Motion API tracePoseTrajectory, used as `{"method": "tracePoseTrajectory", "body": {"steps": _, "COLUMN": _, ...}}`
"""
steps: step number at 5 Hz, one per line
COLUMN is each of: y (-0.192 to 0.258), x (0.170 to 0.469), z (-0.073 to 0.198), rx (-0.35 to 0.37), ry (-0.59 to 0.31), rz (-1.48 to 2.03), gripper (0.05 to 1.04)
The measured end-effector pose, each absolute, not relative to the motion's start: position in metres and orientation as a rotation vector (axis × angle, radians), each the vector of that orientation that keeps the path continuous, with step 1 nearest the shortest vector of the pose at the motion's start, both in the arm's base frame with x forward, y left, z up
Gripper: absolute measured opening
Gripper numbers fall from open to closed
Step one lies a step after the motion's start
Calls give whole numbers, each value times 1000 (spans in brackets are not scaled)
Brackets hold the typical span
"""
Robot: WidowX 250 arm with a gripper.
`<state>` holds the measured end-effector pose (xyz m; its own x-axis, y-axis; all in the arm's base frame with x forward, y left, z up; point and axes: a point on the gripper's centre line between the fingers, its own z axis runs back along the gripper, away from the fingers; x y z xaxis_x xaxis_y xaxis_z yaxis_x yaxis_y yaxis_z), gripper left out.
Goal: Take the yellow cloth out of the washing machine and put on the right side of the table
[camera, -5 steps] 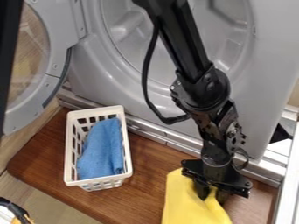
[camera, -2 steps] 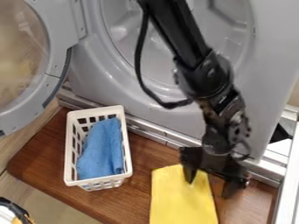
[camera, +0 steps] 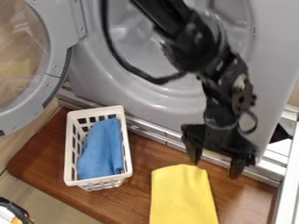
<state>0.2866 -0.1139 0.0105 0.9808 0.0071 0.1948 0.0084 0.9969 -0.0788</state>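
Just let go: my gripper (camera: 215, 168) was down on the yellow cloth (camera: 182, 194) a sec ago; now it's up off it, fingers spread wide w/ nothing between, well right of the white plastic basket (camera: 99, 180). Cloth's lying flat on the wooden tabletop (camera: 143, 153), also right of the basket, so placing's prob. done & only backing off is left, I'd say. Its squared end points at the washing machine (camera: 93, 74), long axis approx. parallel to the basket's long sides.
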Motion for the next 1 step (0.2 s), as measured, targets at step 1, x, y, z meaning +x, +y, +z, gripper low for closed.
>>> {"method": "tracePoseTrajectory", "body": {"steps": 1, "y": -106, "x": 284, "z": 36, "rx": -83, "ry": -215, "rz": -3, "gripper": 1001}}
